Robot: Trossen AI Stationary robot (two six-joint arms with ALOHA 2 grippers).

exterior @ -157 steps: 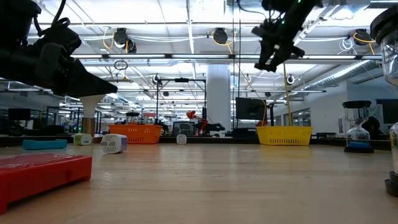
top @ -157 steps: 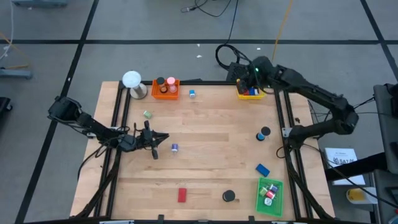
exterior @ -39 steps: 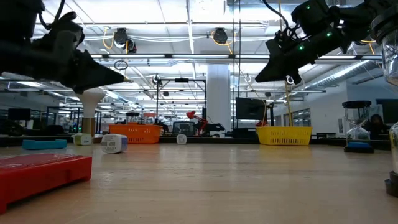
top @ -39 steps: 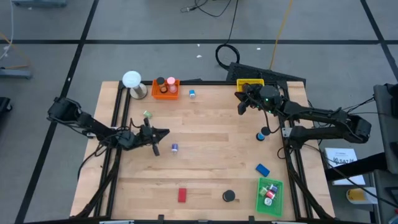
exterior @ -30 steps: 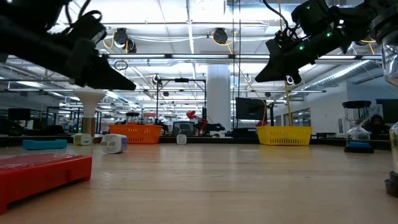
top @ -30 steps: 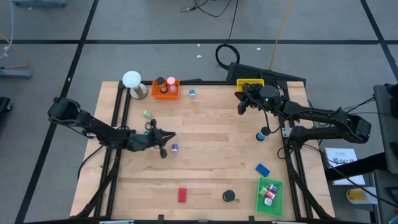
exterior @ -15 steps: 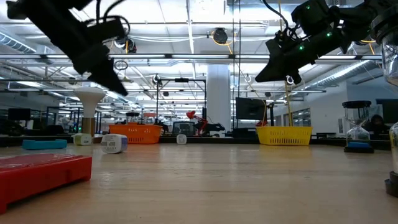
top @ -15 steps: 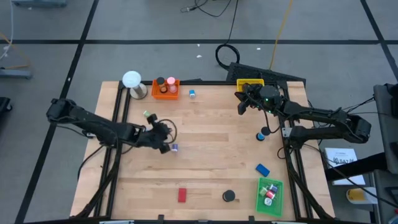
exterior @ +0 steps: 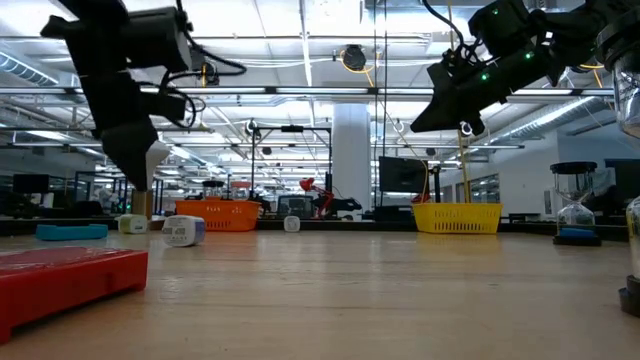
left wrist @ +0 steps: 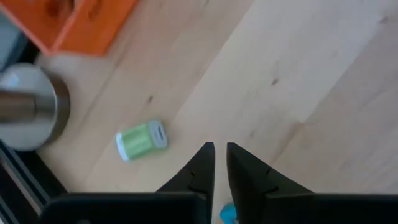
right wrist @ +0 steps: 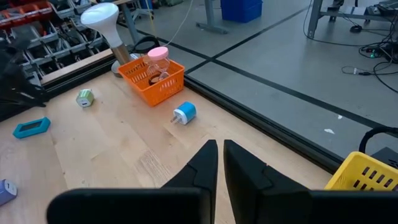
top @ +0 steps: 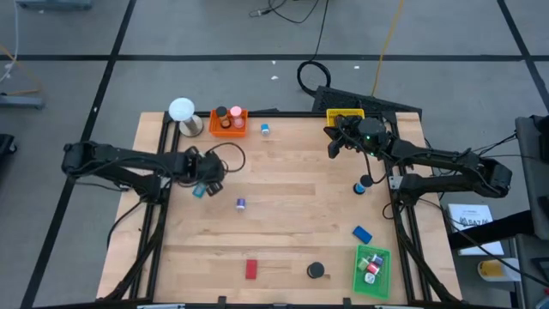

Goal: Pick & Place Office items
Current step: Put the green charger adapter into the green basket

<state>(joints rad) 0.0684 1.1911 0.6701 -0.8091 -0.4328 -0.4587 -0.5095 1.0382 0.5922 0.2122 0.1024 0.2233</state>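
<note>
The left gripper (left wrist: 220,148) hovered over the pale wooden table (top: 292,189) with its fingers nearly together, a thin gap between the tips and nothing held. The small green plastic block-like piece (left wrist: 140,139) lay at about ten o'clock from those tips, apart from them, near the round metal base (left wrist: 34,116). It looked light and stiff, likely to skid; its long flat sides seem the best hold. The right gripper (right wrist: 219,145) waited closed and empty near the yellow plastic tray (right wrist: 367,173).

Mostly bare tabletop (top: 292,184) mid-table; items not only around edges
</note>
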